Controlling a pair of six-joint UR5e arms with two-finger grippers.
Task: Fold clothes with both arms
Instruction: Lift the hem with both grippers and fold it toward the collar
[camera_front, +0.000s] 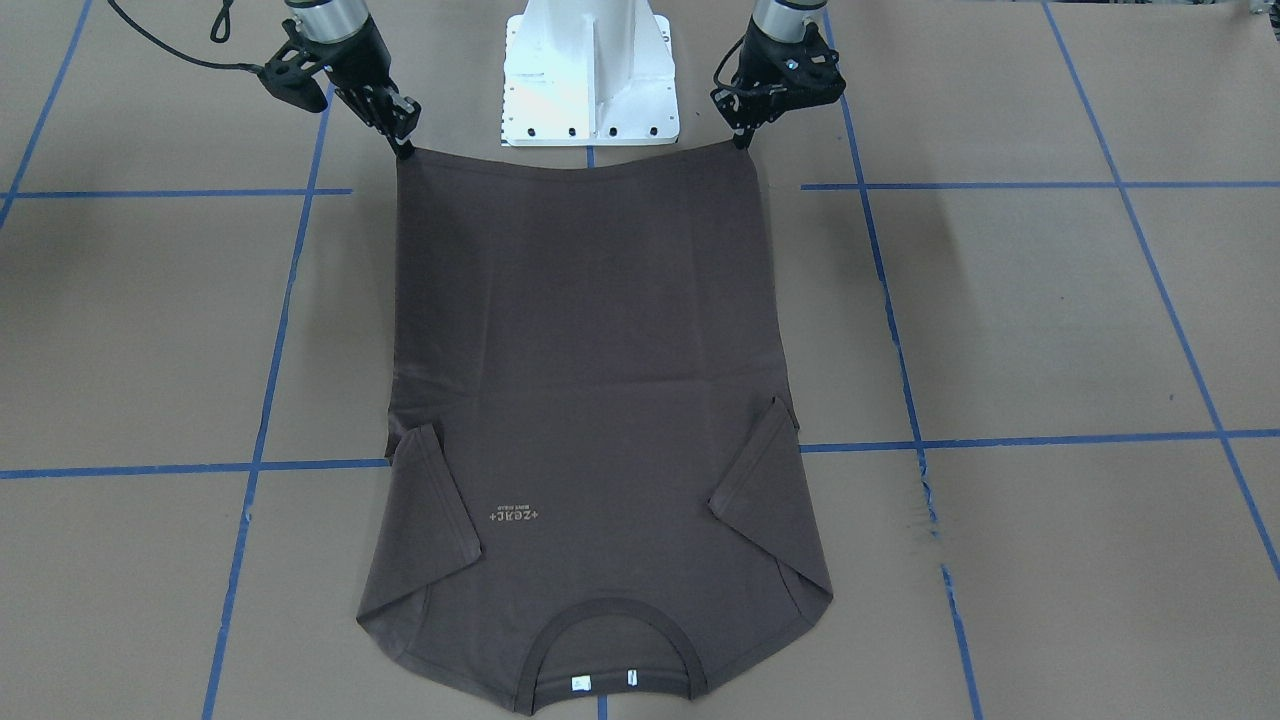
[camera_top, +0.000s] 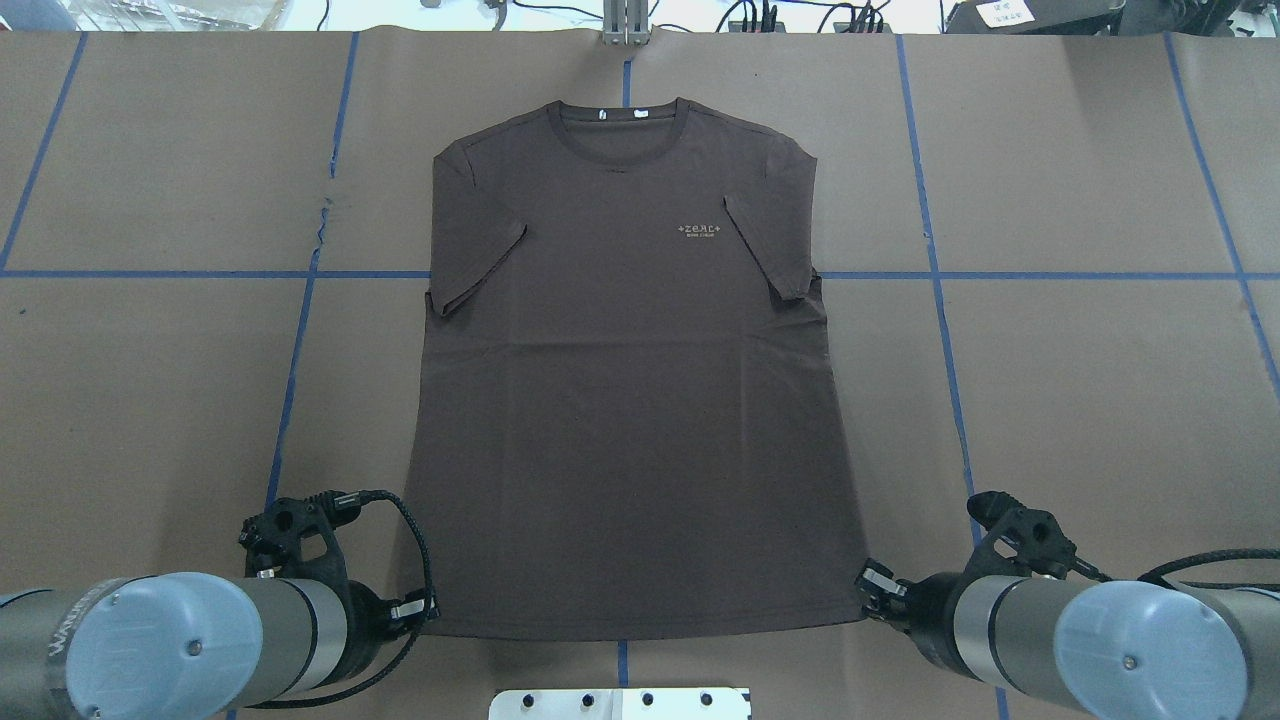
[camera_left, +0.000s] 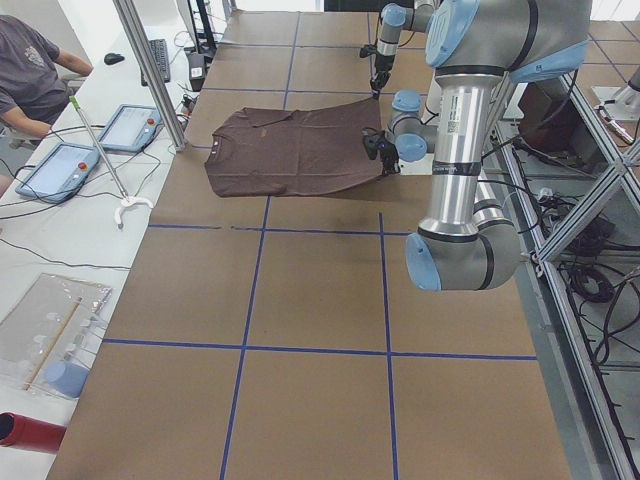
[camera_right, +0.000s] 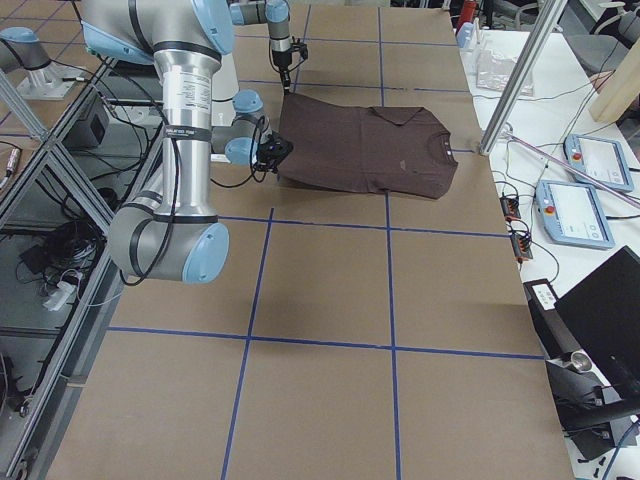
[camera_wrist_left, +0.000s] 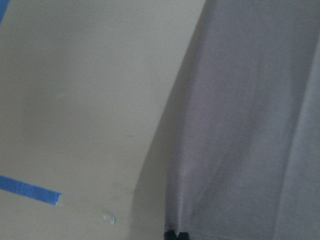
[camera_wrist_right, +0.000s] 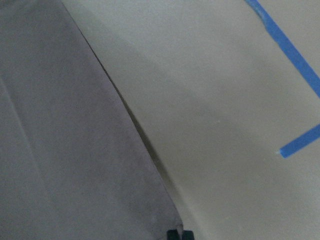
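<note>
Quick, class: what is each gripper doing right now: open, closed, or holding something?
Left gripper: closed on a hem corner of the shirt.
Right gripper: closed on the other hem corner.

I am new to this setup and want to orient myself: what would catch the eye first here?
A dark T-shirt lies spread flat, front up, in the middle of the brown table, collar away from the robot. The left tool and right tool each pinch one corner of its near hem, which looks slightly lifted.

Bright, even overhead light; wrist views blurred, with soft shadow beside the T-shirt (camera_wrist_left: 250, 100)
</note>
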